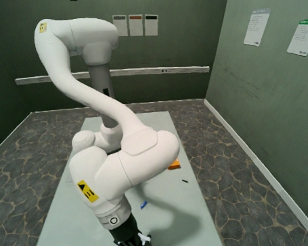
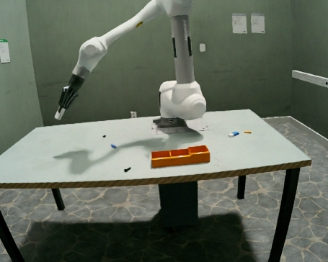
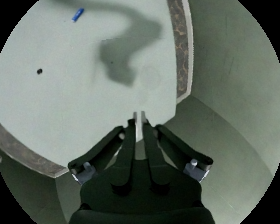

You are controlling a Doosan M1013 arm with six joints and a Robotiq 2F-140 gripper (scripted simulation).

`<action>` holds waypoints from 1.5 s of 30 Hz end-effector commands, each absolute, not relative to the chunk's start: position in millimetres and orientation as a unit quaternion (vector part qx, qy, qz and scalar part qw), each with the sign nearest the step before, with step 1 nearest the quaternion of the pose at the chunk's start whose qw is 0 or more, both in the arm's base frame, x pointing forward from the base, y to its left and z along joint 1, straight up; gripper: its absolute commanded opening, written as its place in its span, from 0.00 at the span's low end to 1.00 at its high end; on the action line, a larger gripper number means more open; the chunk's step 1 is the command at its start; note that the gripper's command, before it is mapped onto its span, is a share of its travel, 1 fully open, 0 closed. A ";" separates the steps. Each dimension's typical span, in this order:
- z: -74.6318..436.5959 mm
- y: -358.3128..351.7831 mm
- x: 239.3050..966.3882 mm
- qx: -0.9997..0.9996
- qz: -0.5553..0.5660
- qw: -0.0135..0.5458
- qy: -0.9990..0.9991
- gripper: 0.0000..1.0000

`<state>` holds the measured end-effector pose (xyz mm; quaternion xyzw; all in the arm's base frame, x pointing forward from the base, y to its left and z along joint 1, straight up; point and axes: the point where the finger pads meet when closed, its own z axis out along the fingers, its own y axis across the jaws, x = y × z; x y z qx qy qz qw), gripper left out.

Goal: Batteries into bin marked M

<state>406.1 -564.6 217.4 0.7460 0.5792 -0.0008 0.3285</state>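
My gripper (image 2: pixel 59 116) (image 3: pixel 139 117) is shut and empty, tipped down in the air high over the table's left end in the exterior view. An orange bin row (image 1: pixel 174 164) (image 2: pixel 180 161) with three compartments stands flat near the front edge; no letter M is readable. A blue piece (image 1: pixel 143 205) (image 2: pixel 114 146) (image 3: pixel 78 15) lies left of it. A blue and white piece (image 2: pixel 233 134) and a small orange cylinder (image 2: pixel 247 132) lie at the right. I cannot tell which are batteries. The arm hides part of the bins in the top view.
A small black piece (image 2: pixel 104 136) (image 3: pixel 39 71) lies towards the back left. A longer black piece (image 1: pixel 185 181) (image 2: pixel 127 169) lies near the front edge, left of the bins. The arm's base (image 2: pixel 171 123) stands at the back of the table (image 2: pixel 40 176).
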 end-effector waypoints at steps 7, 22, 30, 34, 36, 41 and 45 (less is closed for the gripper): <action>214.0 -521.2 440.3 0.770 0.029 0.309 0.558 0.15; 208.7 -452.4 481.4 0.812 0.079 0.265 0.514 0.15; 207.1 -426.3 493.8 0.826 0.092 0.249 0.498 0.15; 205.8 -403.2 503.4 0.839 0.103 0.232 0.482 0.15; 205.4 -393.9 506.8 0.850 0.111 0.216 0.468 0.15; 204.2 -369.2 515.3 0.862 0.119 0.199 0.450 0.15; 203.5 -352.5 520.4 0.864 0.120 0.196 0.448 0.15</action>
